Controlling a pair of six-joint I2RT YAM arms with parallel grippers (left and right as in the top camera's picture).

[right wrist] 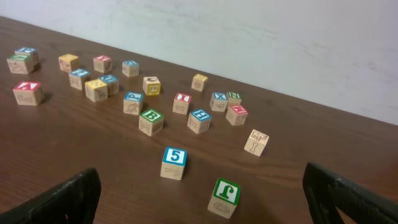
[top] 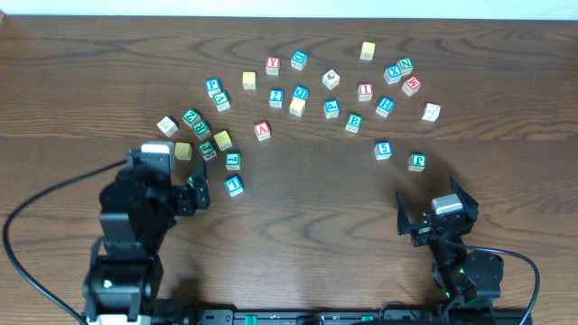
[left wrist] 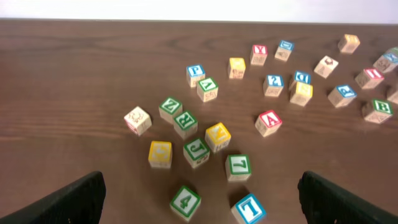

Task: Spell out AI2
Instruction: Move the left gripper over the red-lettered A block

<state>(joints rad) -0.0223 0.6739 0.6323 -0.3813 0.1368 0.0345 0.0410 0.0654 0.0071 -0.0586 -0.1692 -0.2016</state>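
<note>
Wooden blocks (top: 354, 122) scattered across the upper half of a dark desk (top: 316, 208), red A block (top: 262, 130) near frame centre, blue 2 block (top: 275, 97) just above it, left fingers (left wrist: 74, 199) spread wide lower left, right fingers (right wrist: 348, 199) spread wide lower right

Soft, even overhead light leaves only short, faint shadows beside the blocks (top: 263, 131) on the dark counter (top: 298, 199). Wrist views blur slightly toward the far blocks.
</note>
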